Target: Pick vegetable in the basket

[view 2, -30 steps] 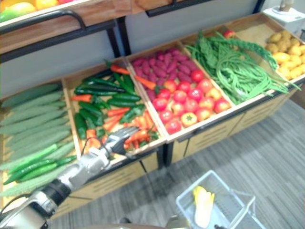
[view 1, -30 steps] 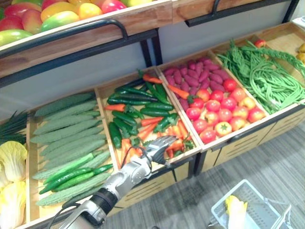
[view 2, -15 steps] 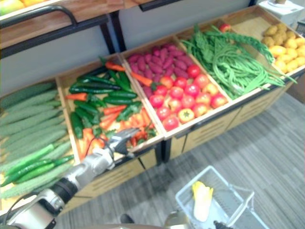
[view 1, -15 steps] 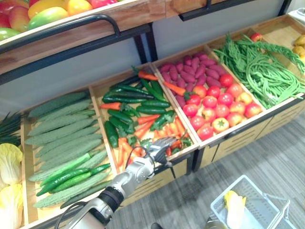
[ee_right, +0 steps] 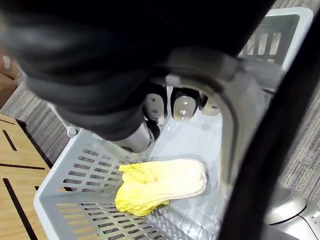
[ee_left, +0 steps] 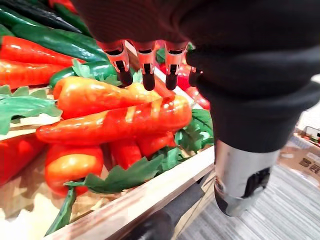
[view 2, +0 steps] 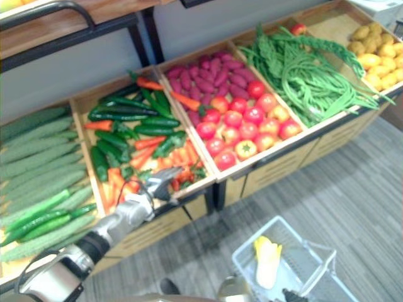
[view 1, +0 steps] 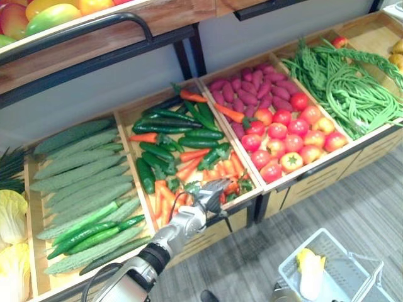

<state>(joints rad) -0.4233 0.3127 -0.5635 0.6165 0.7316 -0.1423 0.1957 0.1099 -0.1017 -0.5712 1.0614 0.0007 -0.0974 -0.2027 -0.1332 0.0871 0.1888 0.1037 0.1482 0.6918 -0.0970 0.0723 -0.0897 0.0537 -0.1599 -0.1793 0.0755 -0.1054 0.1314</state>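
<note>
Where the lower tier begins at the left edge of the head views, pale cabbages (view 1: 12,217) lie under a tuft of green scallions (view 1: 9,167). Next to the right, a wooden bin holds long bumpy gourds (view 1: 82,167), with smooth cucumbers (view 1: 94,229) along its front. The crate (ee_left: 150,195) at centre left carries dark green peppers (view 1: 170,129) at the back and carrots (view 1: 189,170) toward the front rim.

Over that front corner the left hand (view 1: 210,194) is stretched in from the lower left. Its fingers are loosely extended and curl round nothing. In its wrist view the dark fingertips (ee_left: 148,82) sit at the upper edge of an orange carrot (ee_left: 115,122) lying across the heap just inside the rim; whether they touch it I cannot tell.

Right of centre, purple sweet potatoes (view 1: 249,94) fill the back of a bin and red tomatoes (view 1: 286,135) its front. Further right lies a pile of long green beans (view 1: 346,88), and at the right edge of the right eye view, yellow potatoes (view 2: 378,60).

In the lower right corner a pale grey basket (view 1: 343,277) shows against the striped grey floor (view 1: 378,201), with a yellow cabbage (view 1: 310,270) inside. The right hand (ee_right: 182,107) has its fingers curled round the basket's handle (ee_right: 227,115).
</note>
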